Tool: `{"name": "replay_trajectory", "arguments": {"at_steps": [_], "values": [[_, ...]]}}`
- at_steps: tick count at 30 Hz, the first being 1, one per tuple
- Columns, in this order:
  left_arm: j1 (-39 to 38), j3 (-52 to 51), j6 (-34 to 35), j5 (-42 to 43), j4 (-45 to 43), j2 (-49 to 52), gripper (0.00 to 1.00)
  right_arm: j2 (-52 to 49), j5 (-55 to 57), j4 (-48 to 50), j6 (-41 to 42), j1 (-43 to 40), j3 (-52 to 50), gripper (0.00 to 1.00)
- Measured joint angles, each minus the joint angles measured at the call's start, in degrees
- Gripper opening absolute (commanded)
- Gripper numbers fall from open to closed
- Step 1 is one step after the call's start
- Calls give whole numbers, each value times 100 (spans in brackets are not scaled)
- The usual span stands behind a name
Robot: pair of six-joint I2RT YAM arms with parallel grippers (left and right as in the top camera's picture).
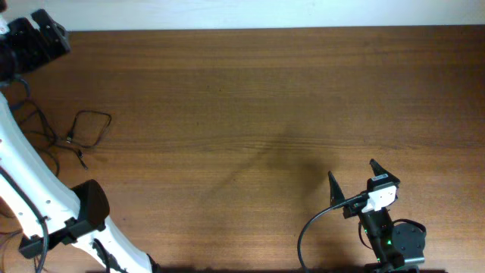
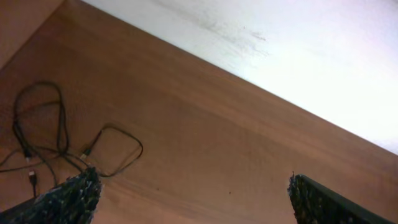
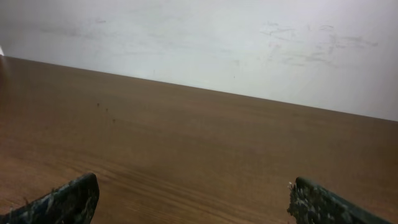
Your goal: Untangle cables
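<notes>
Right wrist view: right gripper [image 3: 193, 193] has its jaws spread wide and empty, with only the wooden table [image 3: 186, 124] and a scuffed white wall [image 3: 217, 43] beyond. Left wrist view: left gripper [image 2: 193, 190] is likewise wide apart and empty. Past its fingers lie the cables [image 2: 63, 134], thin black cords in loose overlapping loops with small plugs. The overhead view shows them at the table's left edge, partly hidden by the white left arm [image 1: 30, 182].
</notes>
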State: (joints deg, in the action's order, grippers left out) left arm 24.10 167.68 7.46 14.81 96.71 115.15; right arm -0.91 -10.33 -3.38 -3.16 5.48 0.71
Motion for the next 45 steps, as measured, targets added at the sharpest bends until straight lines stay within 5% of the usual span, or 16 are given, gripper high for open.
{"name": "replay_trajectory", "arguments": {"at_steps": [5, 9, 17, 23, 33, 45], "values": [[-1209, -3978, -22, -22, -17, -2199, 99, 22, 0, -2, -4, 0, 0, 99], [-1620, -5893, -22, -181, -739, -3377, 99, 22, 2, -2, -2, 0, 0, 99], [-1637, -11331, -20, -264, -6679, -6636, 99, 24, 22, -4, -4, 0, 2, 99], [-1637, -14686, -44, -262, -9289, -9127, 99, 24, 24, -4, -2, 0, 2, 99], [-1980, -16474, -1517, -306, -9610, -11293, 99, 26, 24, -4, -4, 0, 2, 99], [-1982, -16679, -1561, -439, -9302, -11436, 99, 26, 24, -4, -4, 0, 2, 99]]}}
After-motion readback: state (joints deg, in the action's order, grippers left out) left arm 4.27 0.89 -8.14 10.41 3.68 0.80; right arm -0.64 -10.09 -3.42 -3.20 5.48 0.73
